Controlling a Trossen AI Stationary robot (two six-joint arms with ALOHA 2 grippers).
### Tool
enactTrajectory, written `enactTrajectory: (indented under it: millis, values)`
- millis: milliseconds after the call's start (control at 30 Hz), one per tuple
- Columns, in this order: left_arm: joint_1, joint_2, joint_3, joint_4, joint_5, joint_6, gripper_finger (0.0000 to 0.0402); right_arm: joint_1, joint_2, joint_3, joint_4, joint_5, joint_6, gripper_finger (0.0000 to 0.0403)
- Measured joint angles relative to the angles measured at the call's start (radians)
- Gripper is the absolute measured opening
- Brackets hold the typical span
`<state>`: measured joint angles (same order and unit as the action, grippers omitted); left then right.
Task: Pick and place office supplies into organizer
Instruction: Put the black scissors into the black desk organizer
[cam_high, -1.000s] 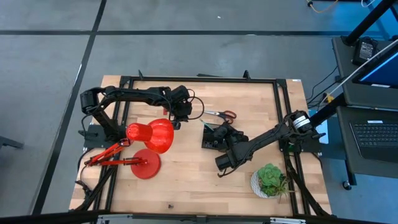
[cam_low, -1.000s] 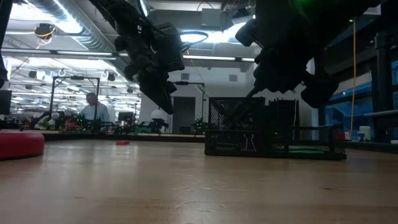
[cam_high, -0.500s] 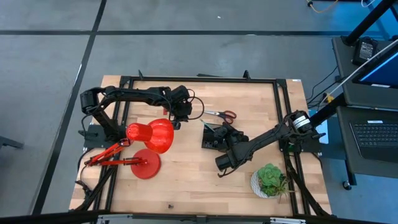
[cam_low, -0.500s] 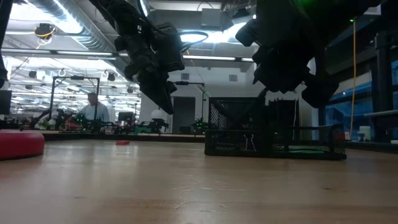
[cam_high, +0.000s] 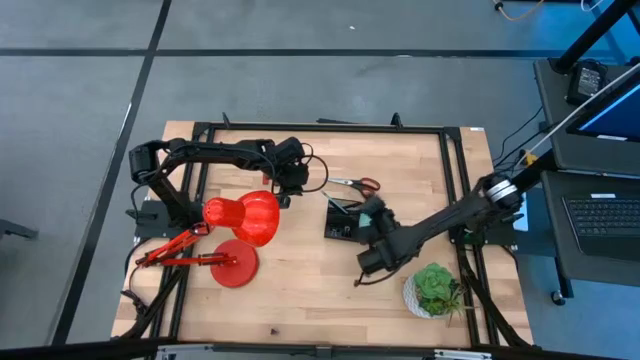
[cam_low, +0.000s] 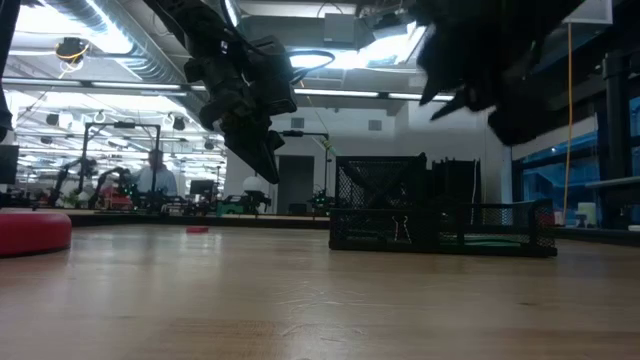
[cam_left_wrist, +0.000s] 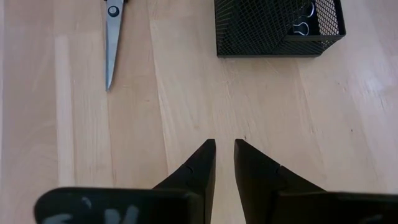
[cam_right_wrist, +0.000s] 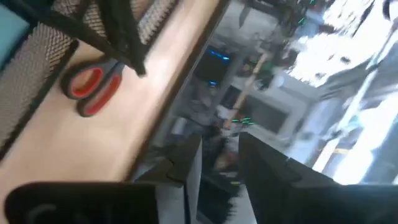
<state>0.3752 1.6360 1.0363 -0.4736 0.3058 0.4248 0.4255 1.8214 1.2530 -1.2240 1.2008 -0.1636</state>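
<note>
Black mesh organizer: a low rectangular wire tray is seen at the middle of the light wooden table; silver binder clips are visible inside one compartment in the left wrist view.
Organizer against right gripper: the tray lies just under and beside the fingers, which are held above its far end; in the right wrist view its mesh wall is off in the upper left corner, away from the fingertips.
Right gripper fingers: a narrow gap is shown between them and nothing is held.
Red-handled scissors: they are laid flat on the table just behind the organizer, handles toward the right arm, steel blades pointed toward the left arm.
Scissors against left gripper: the blade tip lies ahead of and to one side of the fingers, apart from them.
Left gripper fingers: they are nearly closed, a thin slit is left, and nothing is gripped.
Red desk lamp: it stands beside the left arm.
Green potted plant: it is set near the right arm.
</note>
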Motion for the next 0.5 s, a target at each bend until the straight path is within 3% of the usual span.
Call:
enactTrajectory:
  millis: [200,500]
  values:
    - [0.000,0.000,0.000,0.000,0.000,0.000,0.0054,-0.016,-0.171,0.000,-0.040,-0.236,0.211,0.0110]
    - [0.000,0.000,0.000,0.000,0.000,-0.001,0.0055,-0.184,-0.427,0.000,0.016,-0.601,0.394,0.0110]
